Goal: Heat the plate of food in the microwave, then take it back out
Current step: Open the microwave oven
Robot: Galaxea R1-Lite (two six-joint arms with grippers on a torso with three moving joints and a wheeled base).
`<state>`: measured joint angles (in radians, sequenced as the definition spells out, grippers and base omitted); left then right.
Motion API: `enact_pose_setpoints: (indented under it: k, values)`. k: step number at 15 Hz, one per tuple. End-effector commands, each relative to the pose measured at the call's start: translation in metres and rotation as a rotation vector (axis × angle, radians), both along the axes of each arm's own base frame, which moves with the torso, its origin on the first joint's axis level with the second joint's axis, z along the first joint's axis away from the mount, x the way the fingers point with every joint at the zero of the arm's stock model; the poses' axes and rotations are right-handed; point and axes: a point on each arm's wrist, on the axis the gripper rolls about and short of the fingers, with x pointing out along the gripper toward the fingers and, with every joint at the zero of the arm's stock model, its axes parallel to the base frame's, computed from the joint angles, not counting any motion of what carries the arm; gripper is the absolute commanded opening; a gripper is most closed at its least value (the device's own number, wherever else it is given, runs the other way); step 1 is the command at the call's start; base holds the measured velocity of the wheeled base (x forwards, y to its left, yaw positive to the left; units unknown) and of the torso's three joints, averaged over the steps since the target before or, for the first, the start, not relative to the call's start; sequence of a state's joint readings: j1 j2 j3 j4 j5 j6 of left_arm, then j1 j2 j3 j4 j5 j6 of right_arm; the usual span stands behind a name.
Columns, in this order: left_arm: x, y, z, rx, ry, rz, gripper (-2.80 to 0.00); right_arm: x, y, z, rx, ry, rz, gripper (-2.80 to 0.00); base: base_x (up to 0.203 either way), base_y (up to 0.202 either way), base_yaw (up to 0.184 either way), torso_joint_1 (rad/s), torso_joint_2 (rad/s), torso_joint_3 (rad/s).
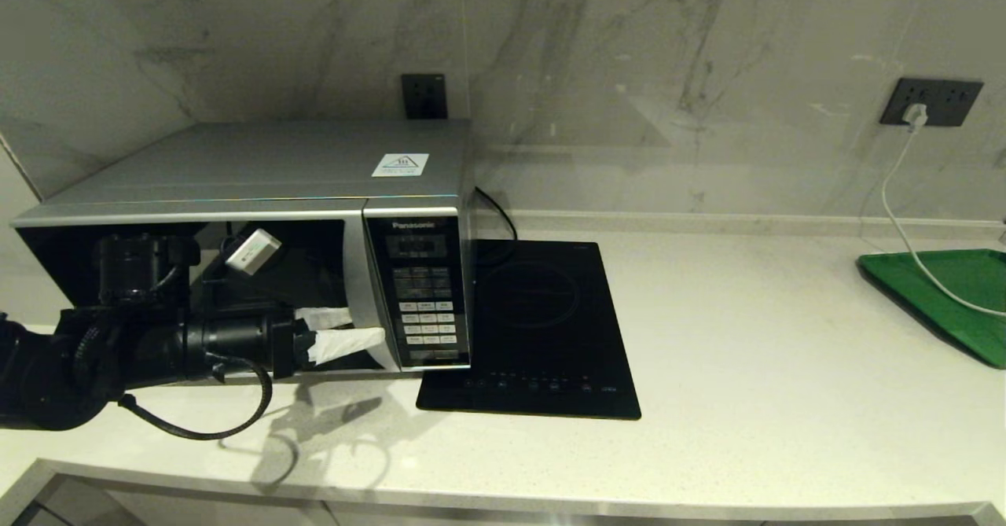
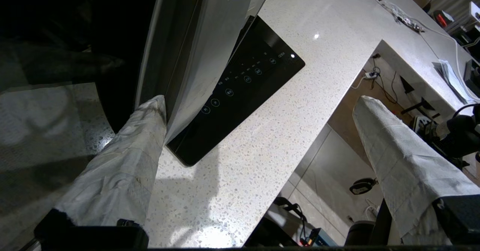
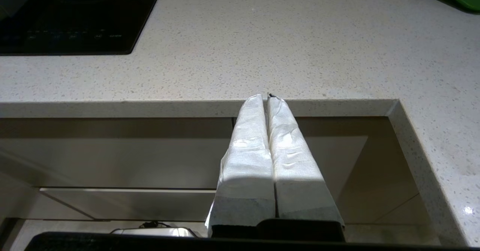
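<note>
Reaching level across the dark glass door of the Panasonic microwave (image 1: 259,196), my left gripper (image 1: 346,329) hangs low at the door's right edge, just beside the black keypad panel (image 1: 423,294). My cloth-wrapped fingers (image 2: 123,168) are spread wide with nothing between them; in the left wrist view one fingertip sits right at the seam where the door meets the silver frame, though I cannot tell if it touches. The microwave stands at the left of the pale speckled counter (image 1: 747,353), against the marble wall, with the flat black induction hob (image 1: 542,329) just beside it on the right. A green tray (image 1: 951,298) lies well apart at the counter's far right. The plate of food shows in no view. My right gripper (image 3: 267,99) hangs below the counter's front edge, fingers pressed together, empty.
</note>
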<state>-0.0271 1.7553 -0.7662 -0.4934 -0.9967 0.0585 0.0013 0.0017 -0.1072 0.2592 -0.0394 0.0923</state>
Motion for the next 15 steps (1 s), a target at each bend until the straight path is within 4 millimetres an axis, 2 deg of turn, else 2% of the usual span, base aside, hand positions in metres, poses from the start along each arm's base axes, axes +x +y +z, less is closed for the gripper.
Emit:
enact_pose_setpoints:
  k: [1, 3, 10, 15]
  values:
    - [-0.002, -0.005, -0.001, -0.015, 0.003, -0.046, 0.0, 0.0, 0.0, 0.0, 0.001, 0.001, 0.001, -2.8, 0.0, 0.0, 0.0, 0.0, 0.0, 0.0]
    - [-0.005, -0.005, -0.001, -0.061, 0.006, -0.13, 0.0, 0.0, 0.0, 0.0, 0.001, 0.001, 0.0, -2.8, 0.0, 0.0, 0.0, 0.0, 0.0, 0.0]
    - [0.001, -0.003, -0.015, -0.09, 0.011, -0.2, 0.0, 0.0, 0.0, 0.0, 0.001, 0.001, 0.0, -2.8, 0.0, 0.0, 0.0, 0.0, 0.0, 0.0]
    - [-0.003, 0.018, -0.015, -0.147, -0.001, -0.229, 0.0, 0.0, 0.0, 0.0, 0.0, 0.001, 0.0, -2.8, 0.0, 0.0, 0.0, 0.0, 0.0, 0.0]
